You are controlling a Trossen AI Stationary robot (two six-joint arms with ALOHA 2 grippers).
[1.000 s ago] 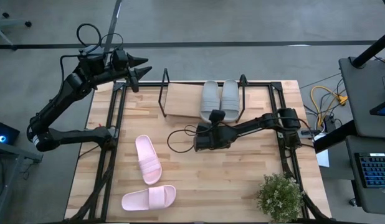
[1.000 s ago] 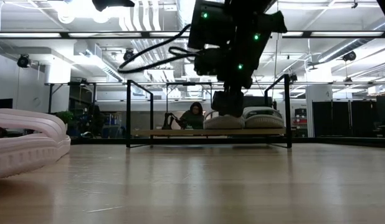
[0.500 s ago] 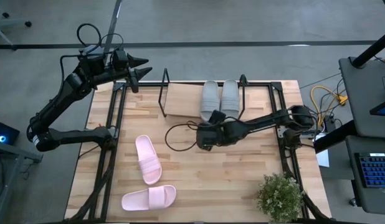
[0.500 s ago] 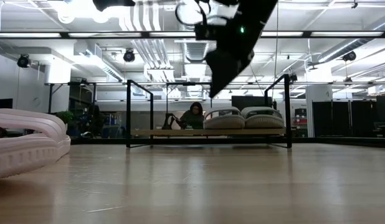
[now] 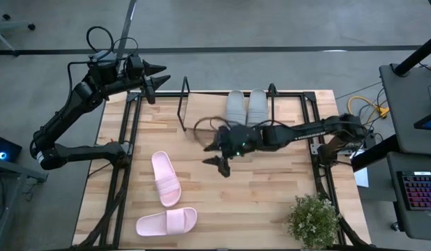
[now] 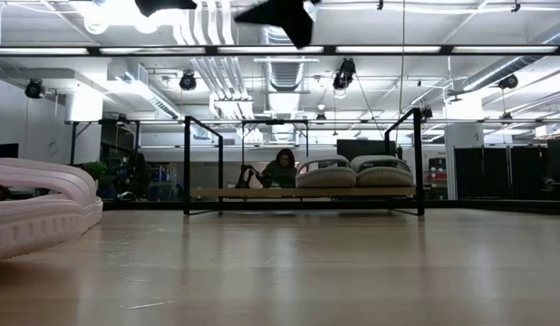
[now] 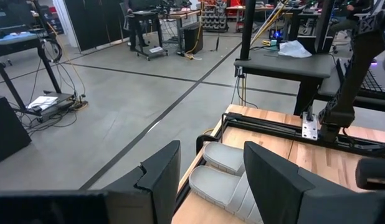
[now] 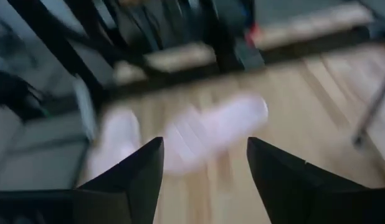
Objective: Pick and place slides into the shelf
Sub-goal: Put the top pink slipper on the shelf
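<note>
Two light grey slides [image 5: 245, 109] side by side on the shelf [image 5: 201, 111], toward its right end, against the table's [image 5: 271, 188] far edge — also visible in the low view as two grey humps [image 6: 352, 172] on the wood board between the black uprights. Rest of the shelf board bare to their left.

Two pale pink slides on the tabletop toward the left side: one [image 5: 165, 178] lying lengthwise near the middle of the left half, the other [image 5: 167, 222] crosswise close to the near edge, just beside the first but not touching.

Right gripper [image 5: 222, 166] raised above the table's middle, in front of the shelf, fingers spread and empty; in its wrist view, both dark fingers [image 8: 133, 177] apart with blurred pink slides [image 8: 205, 134] beyond them.

Left gripper [image 5: 158, 78] parked off the far-left corner of the table, above the floor, jaws parted with nothing between — its wrist view looking past the two fingers [image 7: 161, 174] toward the grey pair [image 7: 227, 174].

Potted plant [image 5: 313, 219] at the near-right corner. A seated person [image 6: 282, 170] in the room behind the shelf.
</note>
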